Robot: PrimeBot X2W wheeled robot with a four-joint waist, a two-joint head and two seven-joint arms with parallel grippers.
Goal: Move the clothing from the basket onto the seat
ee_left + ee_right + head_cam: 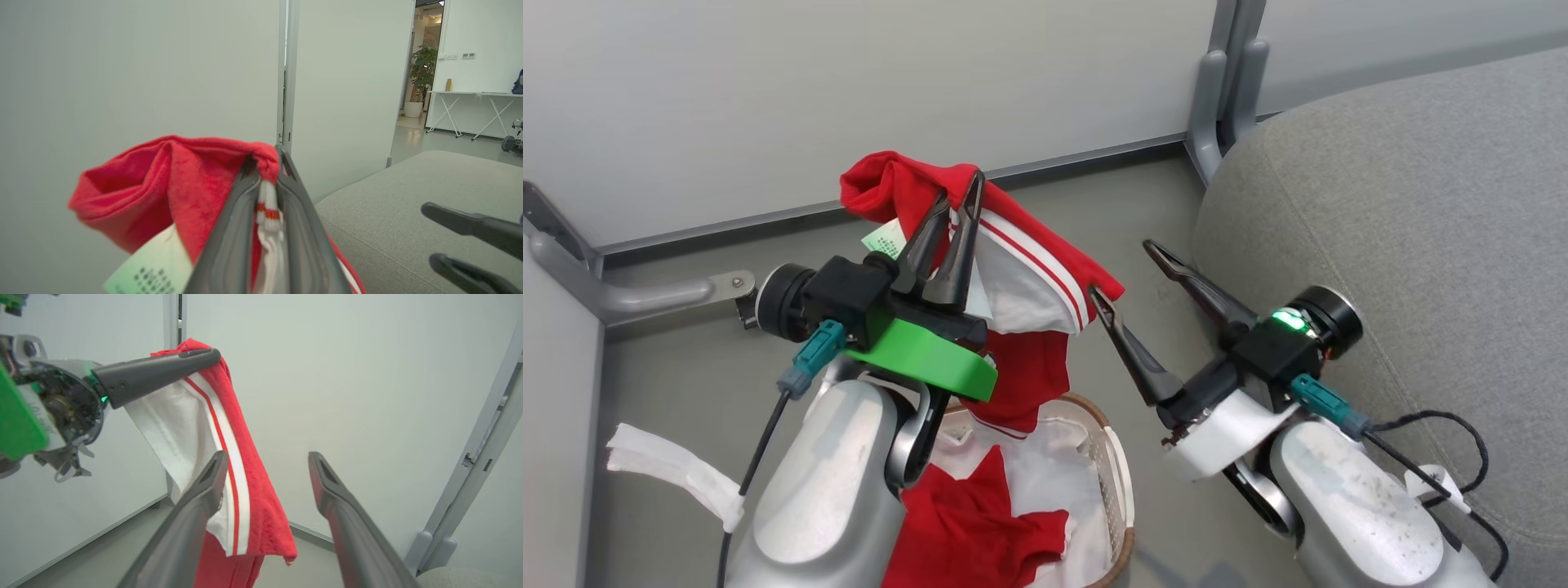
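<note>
My left jaws are clamped together on the striped garment (1021,269), pinching its red edge at their tips, with a pale paper tag (882,239) dangling just beside them. From that pinch the cloth hangs down to the right, its stripes slanting. Its lower end reaches the rim of the basket (1123,482) beneath the jaws; whether it touches, I cannot tell. The plain red garment (980,523) lies in the basket on the white liner (1054,465), below my left jaws. My right jaws stand wide apart and hold nothing, one tip just beside the hanging hem, with the cloth to their left. The seat (1405,204) lies to the right of both, on the far side of my right jaws. My judgement: the carry runs rightward. The right arm is nearer the seat, though the left has the load.
</note>
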